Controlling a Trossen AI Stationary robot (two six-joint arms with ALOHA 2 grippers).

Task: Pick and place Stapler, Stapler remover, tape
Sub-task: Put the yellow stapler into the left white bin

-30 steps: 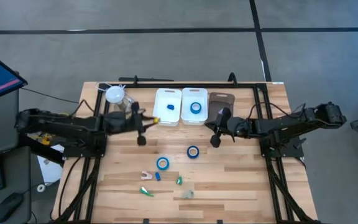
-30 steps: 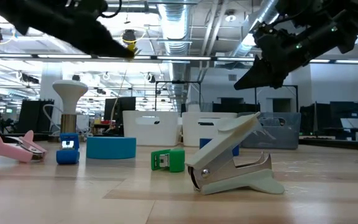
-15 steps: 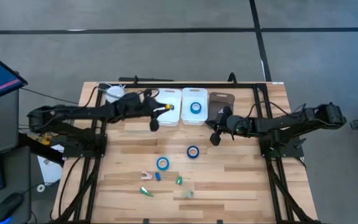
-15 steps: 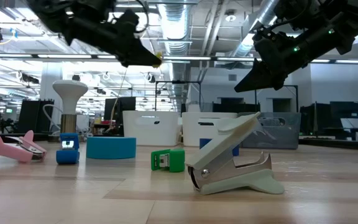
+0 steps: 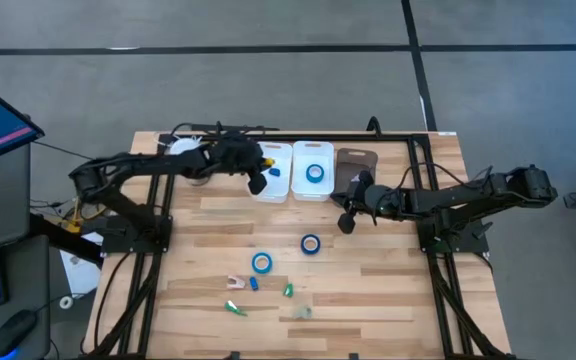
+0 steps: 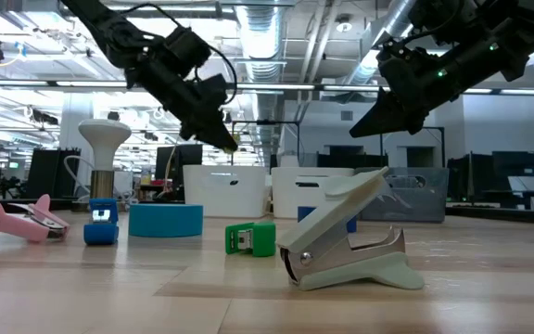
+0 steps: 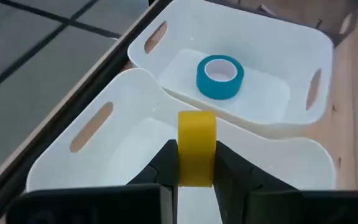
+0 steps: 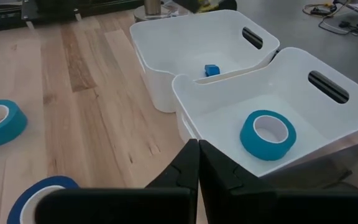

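Tape is split between bin and table, but the piece now in hand is a small yellow block.

High view: your left gripper (image 5: 259,183) hangs over the left white plastic bin (image 5: 269,153) at the far side of the wooden slatted table (image 5: 388,290). One blue ring-shaped tape roll (image 5: 315,172) lies flat in the right white plastic bin (image 5: 313,190); two more (image 5: 310,243) (image 5: 261,262) lie flat on the boards near the middle. Your right gripper (image 5: 346,225) waits just right of the bins, nearer the loose rolls than the left arm is.

Low view: a pale green stapler remover with metal claws (image 6: 346,243) sits closest, a small green piece (image 6: 251,237) and a small blue piece (image 6: 101,223) to its left, and a pink clip-like item (image 6: 12,220) at the left edge. Both arms hang well above the tabletop.

Left wrist view: the fingers (image 7: 163,163) are clenched on the small yellow rectangular block (image 7: 196,148), its long axis upright between them. The left bin's smooth floor lies directly below it, so I judge that a straight release should land it inside.

Right wrist view: the right gripper's fingers (image 8: 185,163) are pressed together on nothing. A small blue piece (image 8: 212,70) rests in the left bin.
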